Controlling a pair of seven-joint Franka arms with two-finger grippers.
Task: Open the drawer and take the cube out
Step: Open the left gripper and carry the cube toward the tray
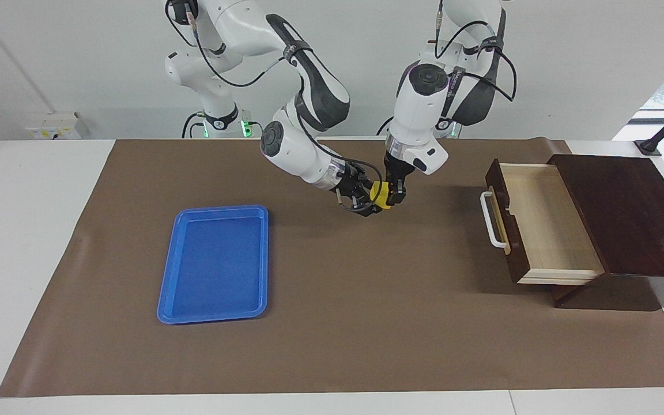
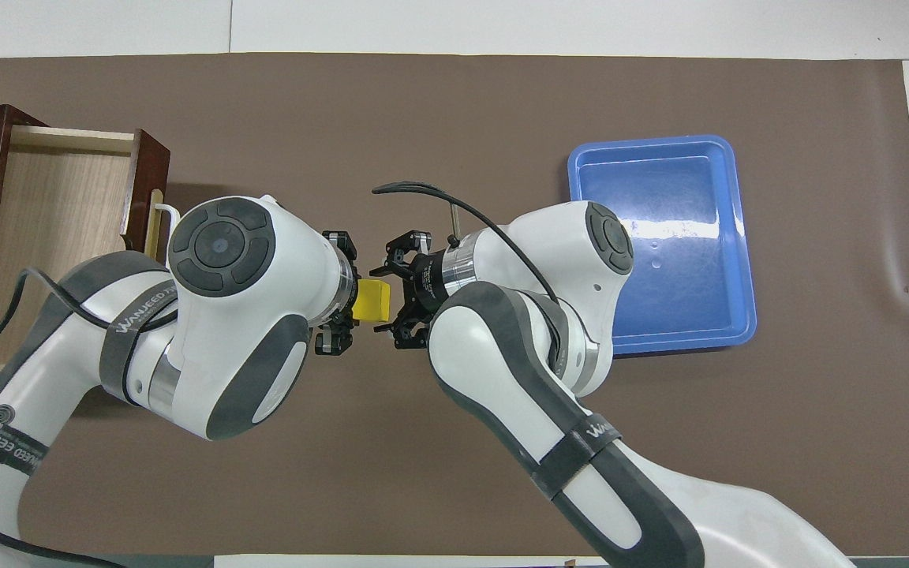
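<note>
left claw (image 1: 392, 195): hanging down over bench mid-mat, gripping yellow cube (image 1: 382, 194) | right claw (image 1: 362, 199): angling in sideways, fingers straddling cube, grip unclear

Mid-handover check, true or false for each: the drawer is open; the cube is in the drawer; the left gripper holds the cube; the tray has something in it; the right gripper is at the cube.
1. The drawer is open. True.
2. The cube is in the drawer. False: it is in the air over the mat.
3. The left gripper holds the cube. True.
4. The tray has something in it. False: it is empty.
5. The right gripper is at the cube. True.
</note>
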